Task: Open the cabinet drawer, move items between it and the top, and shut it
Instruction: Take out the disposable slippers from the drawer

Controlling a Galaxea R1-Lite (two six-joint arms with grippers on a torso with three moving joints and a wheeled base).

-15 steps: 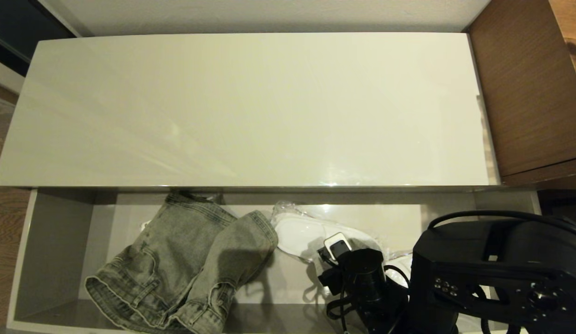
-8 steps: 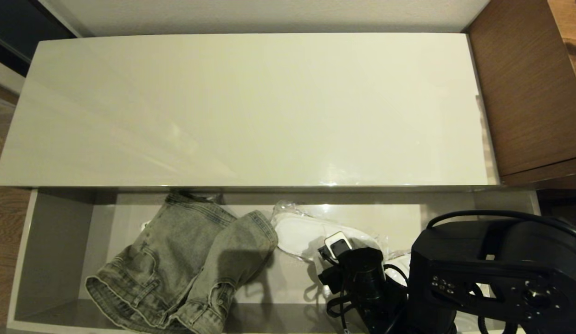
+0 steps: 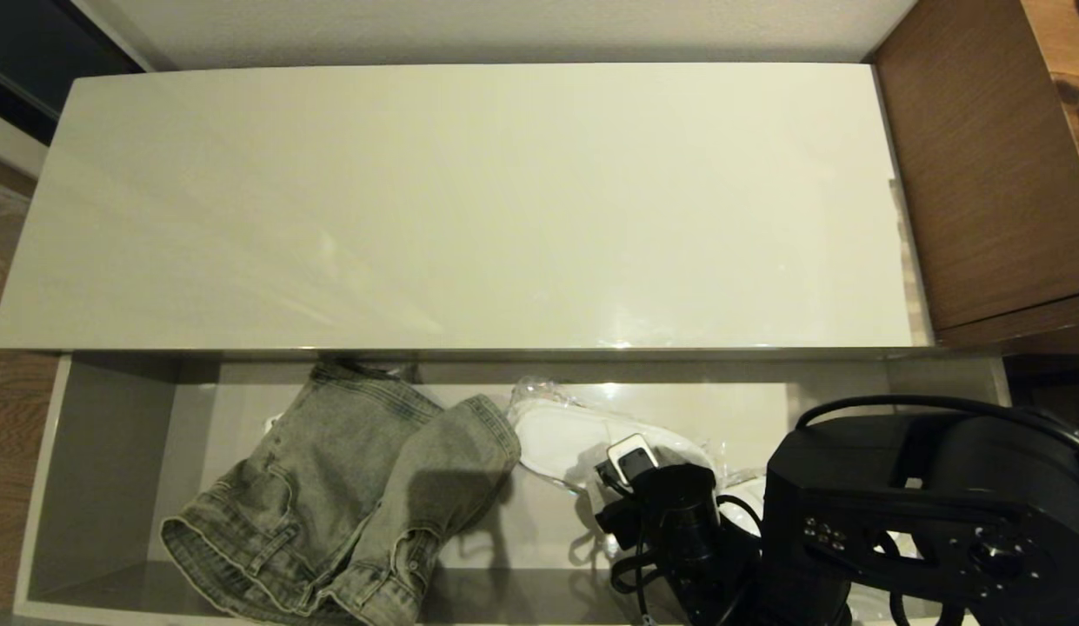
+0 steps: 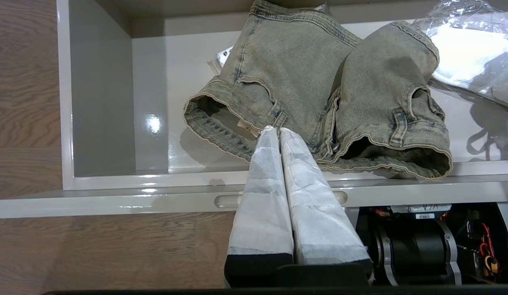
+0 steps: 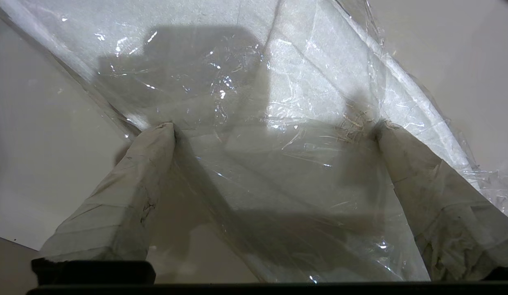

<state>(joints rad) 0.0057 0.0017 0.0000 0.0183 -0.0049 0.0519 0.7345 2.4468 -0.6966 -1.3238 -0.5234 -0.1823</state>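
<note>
The cabinet drawer (image 3: 104, 435) stands pulled out below the bare glossy top (image 3: 469, 209). Inside it, a folded grey-green denim garment (image 3: 348, 496) lies at the left. A white slipper in clear plastic (image 3: 574, 439) lies at the middle right. My right gripper (image 5: 274, 129) is down in the drawer, open wide. Both fingertips (image 5: 165, 131) rest on the slipper's plastic wrap (image 5: 254, 82), one at each side of it. In the head view the black right arm (image 3: 895, 522) hides those fingers. My left gripper (image 4: 275, 130) is shut and empty, parked in front of the drawer (image 4: 102, 102), its tips pointing at the denim garment (image 4: 319, 82).
A brown wooden desk (image 3: 991, 165) stands against the cabinet's right end. Wood floor (image 4: 28, 102) lies to the left of the drawer. The drawer front (image 4: 114, 200) has a slot handle, and the robot's base (image 4: 421, 246) sits just in front of it.
</note>
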